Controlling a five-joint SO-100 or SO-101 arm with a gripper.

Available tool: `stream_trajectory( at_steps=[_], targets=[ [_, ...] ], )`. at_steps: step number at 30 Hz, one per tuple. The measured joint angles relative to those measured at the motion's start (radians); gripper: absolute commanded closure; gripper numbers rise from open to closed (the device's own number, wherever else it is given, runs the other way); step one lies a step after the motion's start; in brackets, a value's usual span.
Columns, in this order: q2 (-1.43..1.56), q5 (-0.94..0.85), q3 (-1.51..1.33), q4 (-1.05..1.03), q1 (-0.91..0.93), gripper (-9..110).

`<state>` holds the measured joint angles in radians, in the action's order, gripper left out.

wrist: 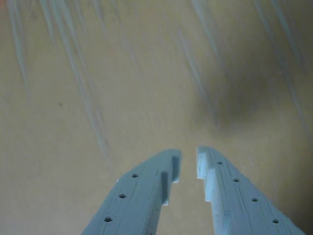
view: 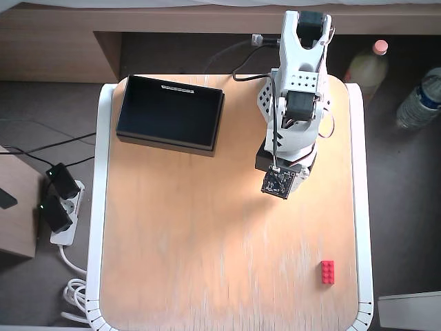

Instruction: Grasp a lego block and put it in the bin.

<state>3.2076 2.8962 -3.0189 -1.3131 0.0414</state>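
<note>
One lego block (view: 327,272), one bin (view: 170,112) (well apart).

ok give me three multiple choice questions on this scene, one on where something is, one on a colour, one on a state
1. In the overhead view, where does the lego block lie?
A. near the table's lower right corner
B. inside the bin
C. beside the arm's base

2. What colour is the lego block?
A. blue
B. red
C. yellow

3. What is inside the bin?
A. the lego block
B. a bottle
C. nothing that shows

Answers:
1 A, it sits on the wood by the lower right edge, far from the bin.
2 B, bright red against the tan table.
3 C, its dark inside looks bare. The gripper in the wrist view holds nothing either.
</note>
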Motion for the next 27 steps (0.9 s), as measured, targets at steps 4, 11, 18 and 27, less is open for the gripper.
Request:
stream_trajectory(
  at_steps=[4, 11, 18, 27],
  targets=[
    [0.000, 0.000, 0.000, 0.000, 0.000, 101],
    [0.000, 0.000, 0.000, 0.000, 0.000, 101],
    [0.000, 0.000, 0.000, 0.000, 0.000, 101],
    [0.000, 0.021, 0.000, 0.000, 0.000, 101]
  ],
)
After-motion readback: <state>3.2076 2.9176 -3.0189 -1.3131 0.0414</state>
